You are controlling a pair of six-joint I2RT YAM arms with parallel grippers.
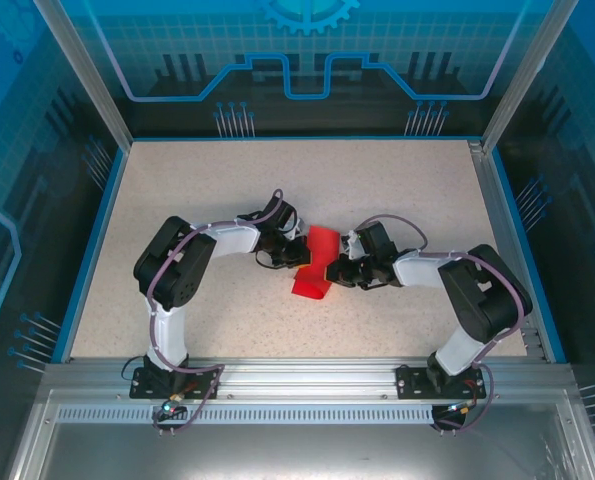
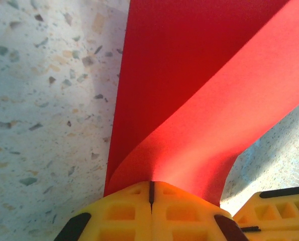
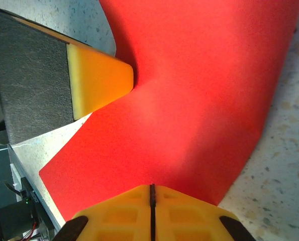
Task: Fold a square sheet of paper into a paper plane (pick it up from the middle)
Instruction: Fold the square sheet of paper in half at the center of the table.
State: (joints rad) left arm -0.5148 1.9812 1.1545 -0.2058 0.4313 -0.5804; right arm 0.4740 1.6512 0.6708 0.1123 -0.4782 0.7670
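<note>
The square sheet of paper [image 1: 315, 262] is bright red, bent and partly folded, and held up in the middle of the table between both arms. My left gripper [image 1: 299, 252] pinches its left side. In the left wrist view the yellow jaws [image 2: 151, 183] are pressed together on the paper [image 2: 199, 100], which curves up out of them. My right gripper [image 1: 335, 268] grips the opposite side. In the right wrist view its yellow jaws [image 3: 152, 187] are shut on the paper's near edge [image 3: 189, 100]. The left gripper's yellow finger [image 3: 96, 78] presses the sheet from the far side.
The speckled tabletop [image 1: 397, 190] lies all around the paper, bounded by a blue rim [image 1: 89, 250] and clear enclosure walls. The right gripper's yellow finger [image 2: 275, 211] shows at the lower right of the left wrist view.
</note>
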